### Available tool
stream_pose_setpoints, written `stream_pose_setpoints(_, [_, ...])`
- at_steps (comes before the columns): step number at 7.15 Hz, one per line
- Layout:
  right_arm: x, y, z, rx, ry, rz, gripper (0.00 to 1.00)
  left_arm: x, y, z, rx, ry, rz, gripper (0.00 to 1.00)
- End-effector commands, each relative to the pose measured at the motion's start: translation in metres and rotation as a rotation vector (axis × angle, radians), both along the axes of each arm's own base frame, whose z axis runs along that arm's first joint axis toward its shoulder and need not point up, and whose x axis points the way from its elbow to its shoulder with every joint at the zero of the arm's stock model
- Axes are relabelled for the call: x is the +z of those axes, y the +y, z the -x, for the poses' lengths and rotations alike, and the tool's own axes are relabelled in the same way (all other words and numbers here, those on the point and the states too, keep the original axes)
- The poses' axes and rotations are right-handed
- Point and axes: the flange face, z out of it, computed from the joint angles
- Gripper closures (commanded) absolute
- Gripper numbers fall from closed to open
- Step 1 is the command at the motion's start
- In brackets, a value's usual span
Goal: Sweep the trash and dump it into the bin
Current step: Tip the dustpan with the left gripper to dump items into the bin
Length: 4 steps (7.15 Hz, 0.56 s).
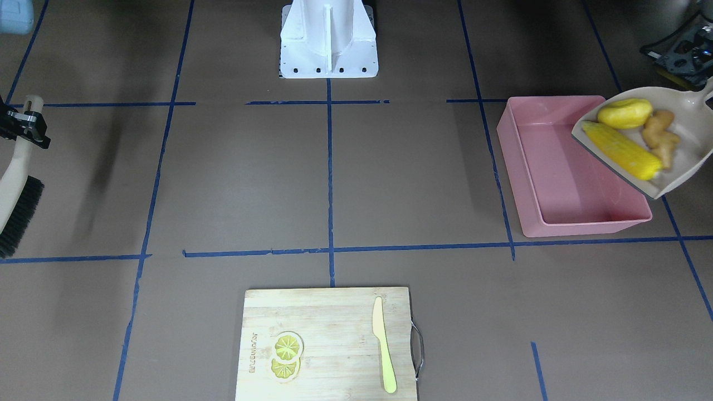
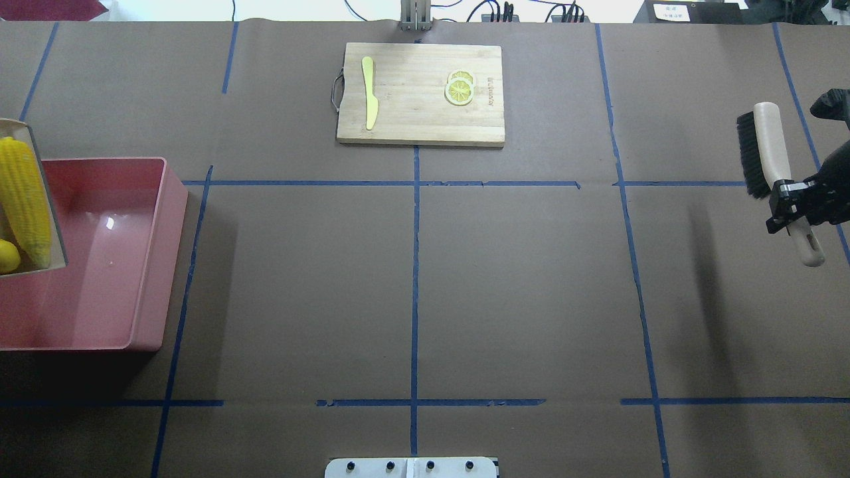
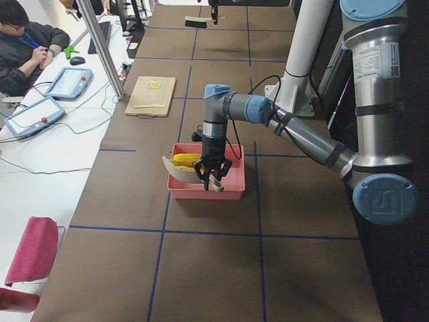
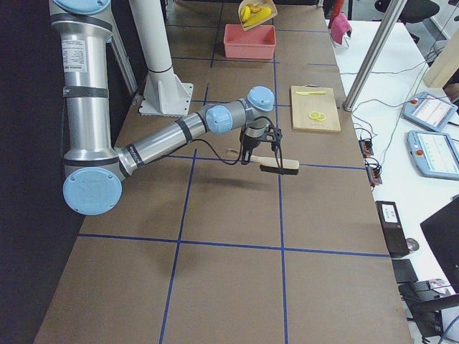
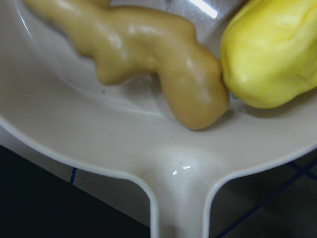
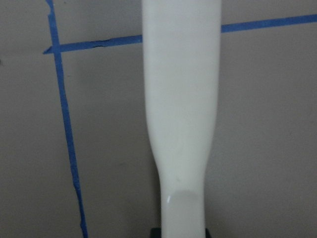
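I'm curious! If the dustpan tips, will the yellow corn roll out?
It likely rolls: the corn cob is long and round, lying by the dustpan's lip over the bin. It looks stiff and plastic, so probably slides easily.

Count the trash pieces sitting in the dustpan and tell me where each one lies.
3, all in the dustpan held over the bin: the corn cob along its front lip, the yellow lump and the ginger root behind it, touching. None seems hidden.

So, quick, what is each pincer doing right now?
Left pincer: closed, holding the dustpan.
Right pincer: closed, holding the brush.
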Motion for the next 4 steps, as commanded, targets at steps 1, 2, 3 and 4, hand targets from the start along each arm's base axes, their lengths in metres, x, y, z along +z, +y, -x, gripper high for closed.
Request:
stream_pose_setpoints(1, [0.021, 0.014, -0.005, -0.011, 0.013, 0.040, 1.00, -0.015, 0.003, -0.014, 0.074, -0.163, 0.000, 0.96])
stream_pose_setpoints(2, [0.026, 0.018, -0.005, -0.017, 0.016, 0.049, 1.00, -0.034, 0.000, -0.016, 0.108, -0.218, 0.023, 0.96])
stream_pose_setpoints(3, [0.027, 0.021, -0.004, -0.021, 0.014, 0.052, 1.00, -0.055, 0.001, -0.014, 0.142, -0.257, 0.043, 0.96])
stream_pose_setpoints(4, [0.027, 0.024, 0.004, -0.041, 0.014, 0.050, 1.00, -0.064, 0.001, -0.012, 0.149, -0.289, 0.045, 0.96])
